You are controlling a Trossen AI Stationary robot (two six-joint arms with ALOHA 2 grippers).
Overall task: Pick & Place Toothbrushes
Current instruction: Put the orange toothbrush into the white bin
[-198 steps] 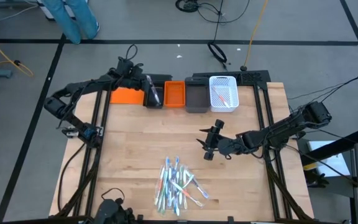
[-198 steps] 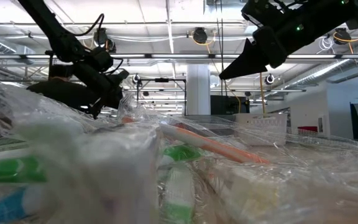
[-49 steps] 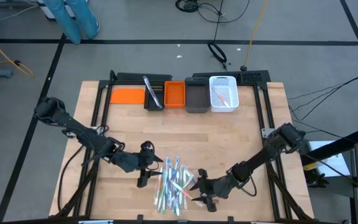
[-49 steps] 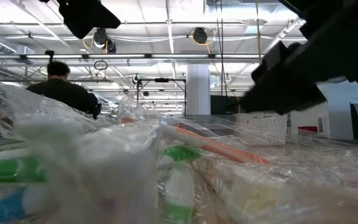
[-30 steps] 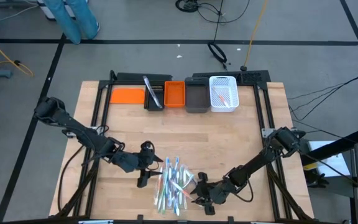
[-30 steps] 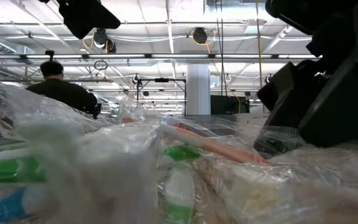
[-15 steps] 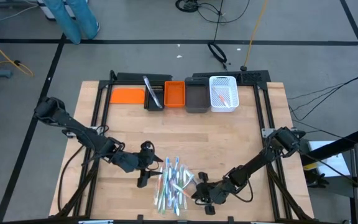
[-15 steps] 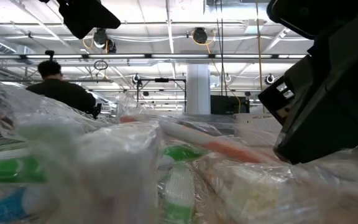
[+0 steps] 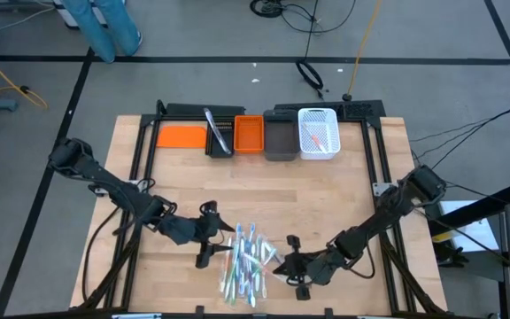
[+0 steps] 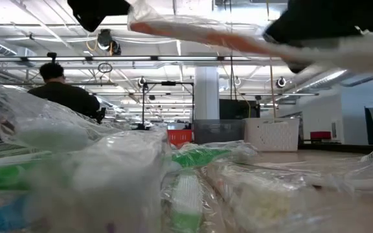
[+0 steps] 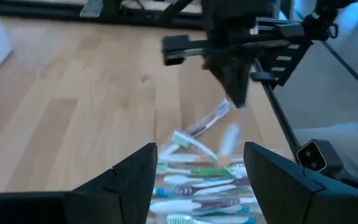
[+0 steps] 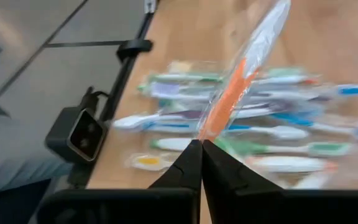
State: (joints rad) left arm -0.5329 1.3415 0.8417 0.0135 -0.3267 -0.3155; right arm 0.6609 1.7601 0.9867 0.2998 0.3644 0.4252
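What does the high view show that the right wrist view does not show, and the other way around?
Only the high view shows the bins at the far edge, the whole table and the left gripper beside the pile. Only the right wrist view shows the right gripper shut on an orange toothbrush in a clear wrapper, lifted above the others. Both show the toothbrush pile.

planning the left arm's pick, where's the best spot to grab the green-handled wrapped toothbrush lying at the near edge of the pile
Take the green-handled wrapped toothbrush at mid-handle, coming straight down with the left claw and its fingers across the handle. It lies flat on the light wooden table among parallel neighbours, so a side approach would likely snag them. The right claw, shut on an orange-handled wrapped toothbrush, hangs over the pile's right edge.
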